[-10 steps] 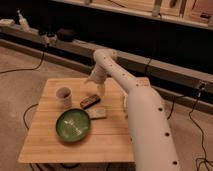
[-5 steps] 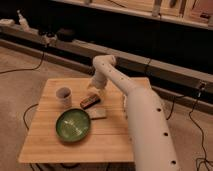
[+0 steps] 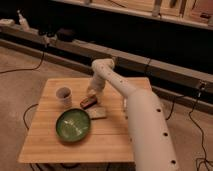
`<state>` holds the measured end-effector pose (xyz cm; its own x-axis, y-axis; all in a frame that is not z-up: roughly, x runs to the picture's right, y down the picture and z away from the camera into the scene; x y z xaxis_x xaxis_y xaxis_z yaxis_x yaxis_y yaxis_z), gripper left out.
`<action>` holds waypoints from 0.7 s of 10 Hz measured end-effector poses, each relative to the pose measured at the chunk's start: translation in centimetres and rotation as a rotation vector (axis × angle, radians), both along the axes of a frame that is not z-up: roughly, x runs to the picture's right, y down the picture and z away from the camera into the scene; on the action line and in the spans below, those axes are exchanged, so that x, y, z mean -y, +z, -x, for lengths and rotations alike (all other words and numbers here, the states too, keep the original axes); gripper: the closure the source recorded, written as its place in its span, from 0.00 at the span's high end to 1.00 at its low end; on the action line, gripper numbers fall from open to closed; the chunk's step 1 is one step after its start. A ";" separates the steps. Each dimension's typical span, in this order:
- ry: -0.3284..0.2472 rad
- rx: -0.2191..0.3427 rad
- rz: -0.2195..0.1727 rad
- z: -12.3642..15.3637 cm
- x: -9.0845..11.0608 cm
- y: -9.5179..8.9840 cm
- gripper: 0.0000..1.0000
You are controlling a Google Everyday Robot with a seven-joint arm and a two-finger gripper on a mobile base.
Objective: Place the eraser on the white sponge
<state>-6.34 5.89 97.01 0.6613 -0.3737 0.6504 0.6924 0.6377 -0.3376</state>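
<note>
Brown with a reddish edge, the eraser (image 3: 88, 103) is lying flat on the wooden table (image 3: 55, 145), between the white cup (image 3: 63, 95) and the white sponge (image 3: 98, 113); the sponge is sitting just beside it on the near side, close against the rim of the green plate (image 3: 73, 125). The gripper (image 3: 92, 94) is hanging right over the far end of the eraser, at the tip of the white arm (image 3: 145, 125) that is reaching in from the right; it is open but closing, and not yet gripping the eraser; whether it is touching it cannot be told.

Judging by this layout, the robot is working on the pick-up, and the placing is not yet done. To do it well, it should be centring the gripper over the middle of the eraser rather than its end, coming down low because the eraser is so flat, and closing across the narrow width; a grip at one end is likely to be tilting the eraser. The carry is short, so a small lift is enough; the eraser should be travelling level, settling on the middle of the soft sponge before release. The cup and the plate are standing near, so the arm should be moving slowly, without nudging the sponge.
</note>
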 end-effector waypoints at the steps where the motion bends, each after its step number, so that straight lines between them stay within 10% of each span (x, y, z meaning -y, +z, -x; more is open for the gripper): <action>1: -0.005 0.006 0.000 0.0 -0.1 0.0 0.37; 7: 0.057 -0.023 -0.033 -3.5 3.9 -3.9 0.28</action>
